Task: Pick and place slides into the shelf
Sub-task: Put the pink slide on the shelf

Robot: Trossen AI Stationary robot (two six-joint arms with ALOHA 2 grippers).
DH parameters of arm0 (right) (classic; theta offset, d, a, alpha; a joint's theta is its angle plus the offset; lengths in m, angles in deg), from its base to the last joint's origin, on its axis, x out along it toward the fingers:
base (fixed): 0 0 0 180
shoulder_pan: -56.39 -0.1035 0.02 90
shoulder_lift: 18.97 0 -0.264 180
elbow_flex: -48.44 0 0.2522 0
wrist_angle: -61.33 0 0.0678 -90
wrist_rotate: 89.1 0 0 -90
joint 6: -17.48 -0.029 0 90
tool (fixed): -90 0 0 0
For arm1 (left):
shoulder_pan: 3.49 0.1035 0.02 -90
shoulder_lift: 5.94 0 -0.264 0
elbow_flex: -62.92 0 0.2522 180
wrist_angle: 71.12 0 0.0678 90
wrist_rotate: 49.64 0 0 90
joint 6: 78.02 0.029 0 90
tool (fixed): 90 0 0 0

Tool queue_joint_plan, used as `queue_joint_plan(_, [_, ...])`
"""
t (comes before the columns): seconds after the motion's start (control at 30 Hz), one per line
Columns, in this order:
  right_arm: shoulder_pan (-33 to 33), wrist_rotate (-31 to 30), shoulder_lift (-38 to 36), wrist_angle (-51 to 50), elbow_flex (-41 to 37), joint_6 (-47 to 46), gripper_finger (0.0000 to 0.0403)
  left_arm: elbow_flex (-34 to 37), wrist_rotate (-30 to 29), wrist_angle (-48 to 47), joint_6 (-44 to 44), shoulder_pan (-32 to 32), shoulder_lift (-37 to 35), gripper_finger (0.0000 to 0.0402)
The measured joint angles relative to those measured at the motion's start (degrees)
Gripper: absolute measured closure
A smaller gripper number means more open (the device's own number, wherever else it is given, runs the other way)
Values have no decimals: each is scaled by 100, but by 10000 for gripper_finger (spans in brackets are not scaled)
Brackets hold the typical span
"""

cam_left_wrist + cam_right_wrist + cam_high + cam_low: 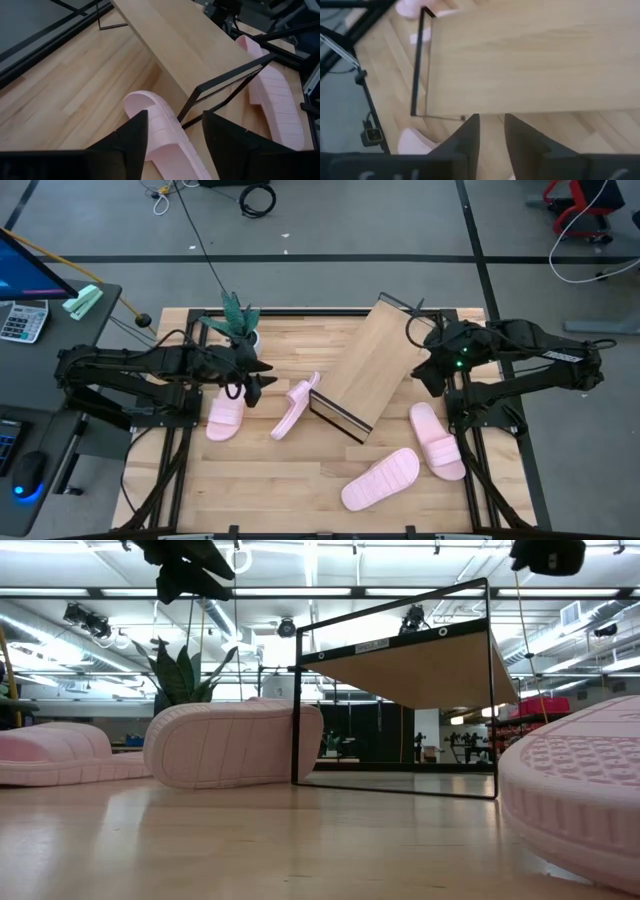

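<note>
Left gripper (262,378), centre-left, fingers parted, empty, above one of the slides (293,408) leaning against the shelf (372,368); right gripper (491,131), narrowly open, empty, over shelf's right edge; slide's heel hidden.

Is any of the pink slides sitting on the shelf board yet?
No. In the high view the shelf board is bare, and all four slides lie on the table around it.

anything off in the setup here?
Yes. The shelf sits diagonal on the table, not squared to its edges. One slide is tipped on its side against the shelf's lower corner, and the other three lie scattered at different angles. The shelf holds none.
</note>
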Motion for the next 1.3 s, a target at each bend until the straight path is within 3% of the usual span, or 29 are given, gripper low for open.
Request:
queue_joint_plan(0.2, [0,9,0,-47,0,53,278,0,-1,1,-39,0,0,212])
queue_joint_plan(0.5, [2,302,0,-100,0,142,276,0,-1,3,-152,0,0,218])
queue_joint_plan(0.63, [-64,765,2,-783,0,184,277,2,-3,3,-151,0,0,217])
queue_joint_plan(0.87, [-382,893,0,-1787,-22,299,273,4,-3,5,-153,0,0,222])
queue_joint_plan(1.17, [-670,1049,0,-1698,-24,139,272,4,-5,5,-154,0,0,222])
queue_joint_plan(1.3, [-855,1272,7,-1175,-266,32,272,4,-4,5,-149,0,0,222])
